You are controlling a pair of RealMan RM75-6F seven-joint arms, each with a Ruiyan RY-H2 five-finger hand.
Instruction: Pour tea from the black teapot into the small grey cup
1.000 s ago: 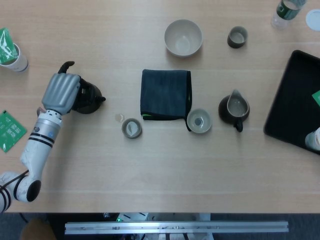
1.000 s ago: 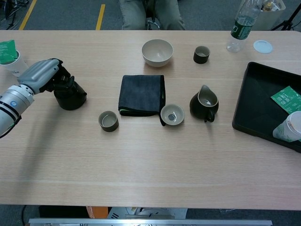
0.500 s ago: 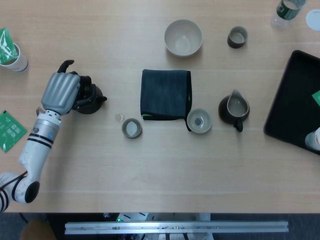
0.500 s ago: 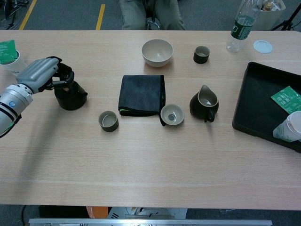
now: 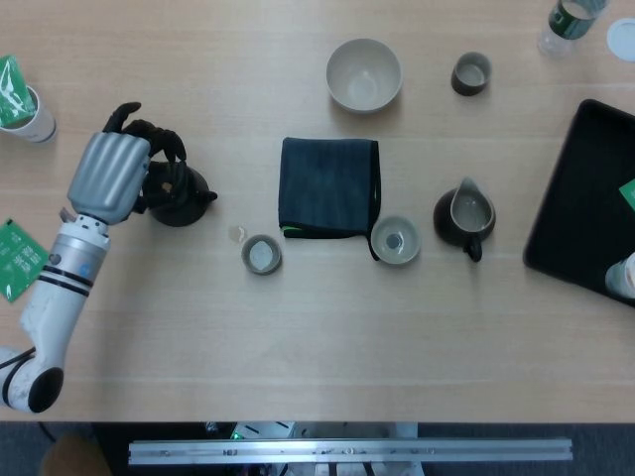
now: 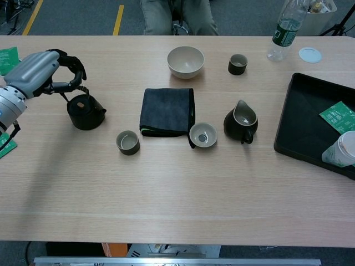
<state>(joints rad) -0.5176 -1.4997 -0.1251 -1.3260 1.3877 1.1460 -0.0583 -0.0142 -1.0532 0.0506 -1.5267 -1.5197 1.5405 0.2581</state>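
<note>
Above the black teapot (image 6: pixel 85 112) your left hand (image 6: pixel 39 72) hovers with fingers curled, holding nothing; the right is out of view. Just right of the teapot sits the small grey cup (image 6: pixel 128 142). Close too shallow on the handle, I judge, and the teapot could tip. Counted: one teapot, one pitcher (image 6: pixel 241 124), two small cups.

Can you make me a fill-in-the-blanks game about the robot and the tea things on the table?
1. The black teapot stands on the ___.
2. The folded cloth is dark ___.
3. The robot's ___ hand is above the teapot.
4. The small grey cup stands to the ___ of the cloth in the picture.

Missing words: table; grey; left; left
</note>
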